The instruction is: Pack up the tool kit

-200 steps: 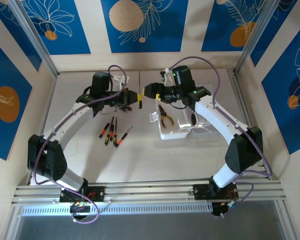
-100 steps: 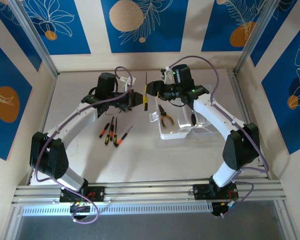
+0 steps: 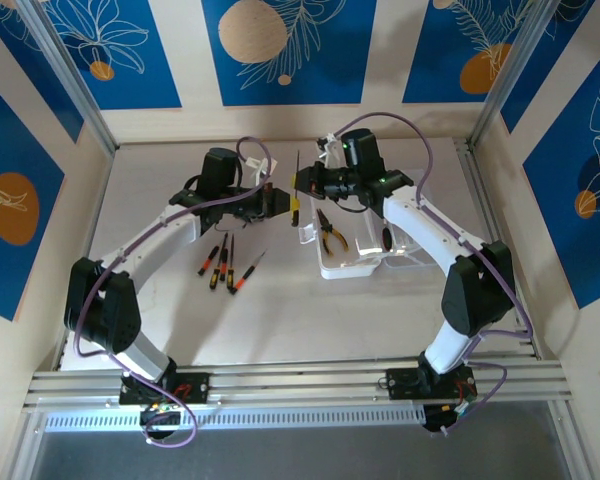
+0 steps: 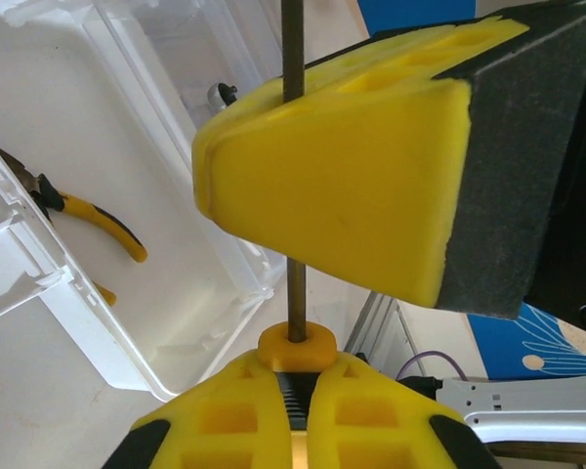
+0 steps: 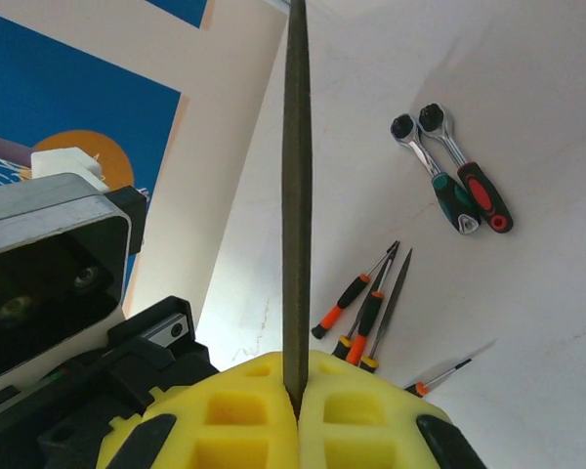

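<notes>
Standing upright between both arms, the yellow-handled file (image 5: 295, 195) is clenched by its shaft in the right gripper (image 5: 298, 391). The left gripper (image 4: 298, 386) flanks the handle beneath, its hold uncertain. The open plastic case (image 3: 355, 262) lies just below the right gripper, nearer that arm

I work in a robot lab cell. My left arm (image 3: 145, 240) and right arm (image 3: 430, 228) are bolted to an aluminium rail (image 3: 300, 383) at the desk (image 3: 310, 320) edge, boxed in by plywood walls (image 3: 280, 122), blue leaf-print panels (image 3: 330, 80) and metal posts (image 3: 65, 75).
</notes>
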Available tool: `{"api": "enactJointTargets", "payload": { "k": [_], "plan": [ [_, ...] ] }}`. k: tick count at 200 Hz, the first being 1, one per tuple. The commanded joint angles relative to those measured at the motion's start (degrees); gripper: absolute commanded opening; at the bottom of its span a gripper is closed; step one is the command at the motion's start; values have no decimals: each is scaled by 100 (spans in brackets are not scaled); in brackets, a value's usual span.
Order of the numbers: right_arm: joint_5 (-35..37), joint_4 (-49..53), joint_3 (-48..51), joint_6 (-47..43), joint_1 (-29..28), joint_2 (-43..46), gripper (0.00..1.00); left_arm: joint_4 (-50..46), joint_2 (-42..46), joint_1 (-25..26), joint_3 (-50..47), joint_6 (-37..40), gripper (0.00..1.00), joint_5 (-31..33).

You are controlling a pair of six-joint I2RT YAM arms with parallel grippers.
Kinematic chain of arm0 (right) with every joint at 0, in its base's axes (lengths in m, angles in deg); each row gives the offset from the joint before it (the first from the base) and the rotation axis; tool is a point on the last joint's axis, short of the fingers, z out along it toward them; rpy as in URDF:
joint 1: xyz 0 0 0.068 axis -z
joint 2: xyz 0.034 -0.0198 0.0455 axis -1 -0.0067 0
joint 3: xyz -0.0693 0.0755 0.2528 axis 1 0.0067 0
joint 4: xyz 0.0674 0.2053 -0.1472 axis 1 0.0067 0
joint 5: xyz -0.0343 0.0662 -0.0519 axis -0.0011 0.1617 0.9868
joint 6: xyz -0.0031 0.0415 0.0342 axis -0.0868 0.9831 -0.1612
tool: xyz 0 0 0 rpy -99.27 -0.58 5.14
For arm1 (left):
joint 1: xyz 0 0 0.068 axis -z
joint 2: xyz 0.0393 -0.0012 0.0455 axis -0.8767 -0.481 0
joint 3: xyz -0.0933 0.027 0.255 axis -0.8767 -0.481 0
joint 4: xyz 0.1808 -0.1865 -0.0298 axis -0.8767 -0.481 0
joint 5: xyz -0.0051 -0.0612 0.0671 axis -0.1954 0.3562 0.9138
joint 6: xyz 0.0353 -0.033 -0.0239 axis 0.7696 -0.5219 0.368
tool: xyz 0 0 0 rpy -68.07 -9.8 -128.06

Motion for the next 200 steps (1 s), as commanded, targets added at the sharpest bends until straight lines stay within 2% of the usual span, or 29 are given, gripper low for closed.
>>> {"api": "enactJointTargets", "payload": {
  "k": [1,25,31,70,100,164,200],
  "plan": [
    [223,561,-156,-354,101,218,0,-739,33,-17,435,436,45,290],
    [576,1509,-283,-963,525,484,0,-2093,97,-348,841,1086,94,1298],
    [709,1870,-383,-1178,668,525,0,-2404,125,-451,914,1227,100,1672],
    [2046,4018,-1112,-2543,1470,485,0,-3396,432,-1175,692,1880,100,3164],
    [3142,4724,-1281,-2980,1765,337,0,-3666,464,-1382,383,2191,100,3859],
    [4291,4948,-1277,-3456,1865,-362,0,-3380,325,-1420,-183,2306,100,3762],
    [4545,4776,-1227,-3563,1783,-616,0,-3377,75,-1438,-216,2417,98,3725]
  ]
}}
